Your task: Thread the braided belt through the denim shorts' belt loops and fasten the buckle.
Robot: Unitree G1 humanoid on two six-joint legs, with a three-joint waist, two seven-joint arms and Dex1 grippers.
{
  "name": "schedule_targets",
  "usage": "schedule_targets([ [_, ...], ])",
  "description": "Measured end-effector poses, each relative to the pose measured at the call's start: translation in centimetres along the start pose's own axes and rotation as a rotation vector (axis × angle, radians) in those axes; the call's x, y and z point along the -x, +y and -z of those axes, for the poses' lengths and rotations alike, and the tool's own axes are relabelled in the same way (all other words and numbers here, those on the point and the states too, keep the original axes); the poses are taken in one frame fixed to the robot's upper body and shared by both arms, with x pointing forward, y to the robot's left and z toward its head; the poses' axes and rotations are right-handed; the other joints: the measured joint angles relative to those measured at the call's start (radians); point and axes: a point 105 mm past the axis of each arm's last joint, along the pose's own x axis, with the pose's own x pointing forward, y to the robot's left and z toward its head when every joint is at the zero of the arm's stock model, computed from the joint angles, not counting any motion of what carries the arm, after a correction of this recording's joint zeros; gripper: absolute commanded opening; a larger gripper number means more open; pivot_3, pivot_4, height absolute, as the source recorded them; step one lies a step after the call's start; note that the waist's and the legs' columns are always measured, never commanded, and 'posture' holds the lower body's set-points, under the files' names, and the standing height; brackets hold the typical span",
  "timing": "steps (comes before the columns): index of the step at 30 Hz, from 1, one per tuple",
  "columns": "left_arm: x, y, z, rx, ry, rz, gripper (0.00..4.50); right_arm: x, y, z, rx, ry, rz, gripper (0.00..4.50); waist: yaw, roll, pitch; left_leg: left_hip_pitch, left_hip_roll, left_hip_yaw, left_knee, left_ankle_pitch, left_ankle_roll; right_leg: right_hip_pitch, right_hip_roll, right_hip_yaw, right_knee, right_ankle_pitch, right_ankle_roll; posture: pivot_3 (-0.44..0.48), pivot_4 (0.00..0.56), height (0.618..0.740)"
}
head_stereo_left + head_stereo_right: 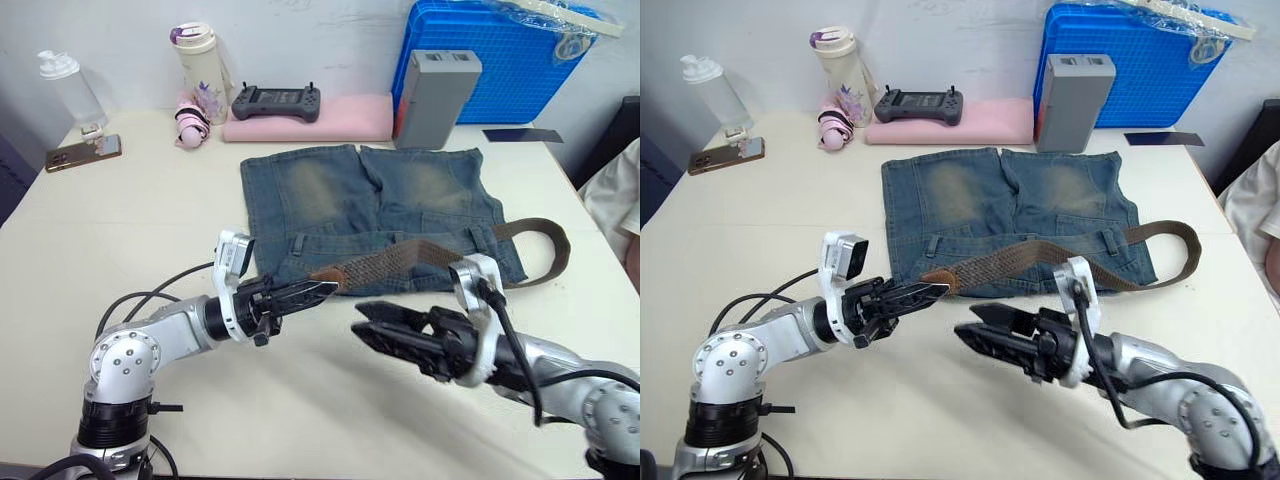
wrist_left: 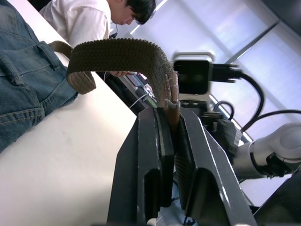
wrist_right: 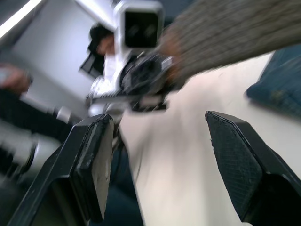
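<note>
The denim shorts (image 1: pixel 370 215) lie flat in the middle of the table, waistband toward me. The braided belt (image 1: pixel 400 262) runs from a loop at the shorts' right side (image 1: pixel 545 250) across the waistband, lifted off the table at its brown tip (image 1: pixel 325 283). My left gripper (image 1: pixel 322 290) is shut on that tip, just below the shorts' near left corner. My right gripper (image 1: pixel 368 322) is open, a little right of and nearer than the left one, with nothing between its fingers. Two belt loops show on the waistband. The buckle is not visible.
Along the far edge stand a blue crate (image 1: pixel 495 60), a grey box (image 1: pixel 435 97), a pink pad (image 1: pixel 320 118) with a game controller (image 1: pixel 277 101), a tumbler (image 1: pixel 203 70), a clear bottle (image 1: pixel 70 90) and a phone (image 1: pixel 84 152). A person's sleeve (image 1: pixel 615 200) is at the right edge.
</note>
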Motion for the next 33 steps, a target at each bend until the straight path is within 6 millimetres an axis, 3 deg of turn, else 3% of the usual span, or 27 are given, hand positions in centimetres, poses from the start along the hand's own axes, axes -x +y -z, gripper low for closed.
schedule_targets([
  [6, 0.0, 0.0, -0.1, 0.008, -0.010, -0.008, 0.00, 0.0, 0.2, -3.6, -0.139, -0.312, -0.005, 3.36, -0.001, 0.000, 0.000, 0.000, 0.000, 0.000, 0.000, 0.000, 0.000, 0.000, 0.000, 0.000, -0.001, 0.000, 0.000, 0.000, 0.150, 0.725],
  [10, 0.0, 0.1, -0.1, 0.008, -0.013, -0.013, 0.00, 0.4, -0.4, -4.5, -0.182, -0.387, 0.039, 1.66, -0.003, 0.000, 0.000, 0.000, 0.000, 0.000, -0.001, 0.000, 0.000, 0.000, 0.000, 0.000, -0.001, 0.000, 0.000, 0.000, 0.150, 0.725],
  [13, -0.1, 0.1, -0.2, 0.006, -0.018, -0.013, 0.00, 0.4, -0.7, -4.6, -0.197, -0.399, 0.060, 0.13, -0.003, 0.000, 0.000, 0.000, 0.000, 0.000, -0.001, 0.000, 0.000, 0.000, 0.000, 0.000, -0.001, 0.000, 0.000, 0.000, 0.150, 0.725],
  [18, -0.2, 0.1, -0.2, 0.003, -0.022, -0.017, 0.00, 0.5, -1.0, -4.7, -0.221, -0.422, 0.075, 0.05, -0.003, 0.000, 0.000, 0.000, 0.000, 0.000, -0.001, 0.000, 0.001, 0.000, 0.000, 0.001, -0.002, 0.000, 0.000, 0.000, 0.150, 0.725],
  [25, -0.7, 1.1, -0.4, -0.089, 0.013, -0.066, 3.03, 1.3, -2.1, -5.2, -0.231, -0.479, 0.125, 0.00, -0.002, 0.000, 0.000, 0.000, 0.000, 0.000, -0.002, -0.001, 0.001, 0.000, 0.000, 0.001, -0.002, 0.000, -0.001, 0.000, 0.150, 0.725],
  [28, -0.9, 3.6, 0.2, -0.363, 0.183, -0.151, 4.40, 2.5, -2.7, -5.6, -0.222, -0.518, 0.167, 0.00, 0.000, 0.002, 0.000, 0.000, 0.000, 0.002, -0.003, -0.001, 0.001, 0.000, 0.000, 0.001, -0.003, 0.000, -0.001, 0.000, 0.150, 0.725],
  [31, -1.3, 7.7, 1.6, -0.688, 0.383, -0.221, 4.40, 4.0, -3.3, -6.5, -0.194, -0.563, 0.212, 0.00, 0.008, 0.004, 0.000, 0.000, 0.000, 0.003, -0.003, -0.002, 0.003, 0.000, 0.000, 0.002, -0.005, 0.000, -0.001, 0.000, 0.150, 0.725],
  [33, -1.8, 9.3, 2.2, -0.807, 0.445, -0.229, 4.40, 4.6, -3.6, -6.8, -0.187, -0.580, 0.226, 0.00, 0.012, 0.004, 0.000, -0.002, 0.000, 0.003, -0.004, -0.003, 0.005, -0.002, 0.000, 0.002, -0.006, 0.000, -0.001, 0.000, 0.150, 0.725],
])
